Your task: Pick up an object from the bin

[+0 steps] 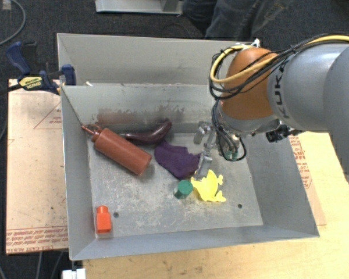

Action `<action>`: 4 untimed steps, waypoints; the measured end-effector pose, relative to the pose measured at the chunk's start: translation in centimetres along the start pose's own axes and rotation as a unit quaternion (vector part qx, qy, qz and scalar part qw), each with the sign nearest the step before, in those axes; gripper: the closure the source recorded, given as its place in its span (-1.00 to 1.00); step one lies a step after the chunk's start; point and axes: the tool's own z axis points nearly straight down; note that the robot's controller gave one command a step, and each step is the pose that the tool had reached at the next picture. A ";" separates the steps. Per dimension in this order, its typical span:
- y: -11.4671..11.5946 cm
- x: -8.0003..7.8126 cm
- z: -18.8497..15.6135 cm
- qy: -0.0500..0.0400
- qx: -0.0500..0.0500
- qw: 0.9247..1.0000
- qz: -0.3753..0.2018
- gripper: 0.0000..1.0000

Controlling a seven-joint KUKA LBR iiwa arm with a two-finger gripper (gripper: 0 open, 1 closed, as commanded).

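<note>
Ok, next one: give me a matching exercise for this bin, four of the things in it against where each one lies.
Things
1. brown plastic squeeze bottle
2. small orange plastic block
3. dark purple eggplant-shaped toy
4. crumpled yellow thing

Places
A. front left corner of the bin
B. along the back wall
C. beside the small green piece, just below the gripper
D. on its side, left of the purple cloth

Pairs: 1-D, 2-A, 3-B, 4-C.

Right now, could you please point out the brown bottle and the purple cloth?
brown bottle (123, 151): camera view, middle of its body.
purple cloth (173, 158): camera view, centre of the crumpled fabric.
</note>
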 end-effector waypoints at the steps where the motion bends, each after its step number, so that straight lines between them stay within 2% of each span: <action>1: 1.9 -2.9 5.5 -0.001 -0.001 0.984 -0.178 1.00; 2: 1.9 -2.9 5.5 -0.001 -0.001 0.984 -0.177 1.00; 3: 1.8 -3.3 -6.6 -0.003 -0.001 0.984 -0.179 1.00; 4: 1.7 -3.3 -6.6 -0.003 -0.001 0.984 -0.179 1.00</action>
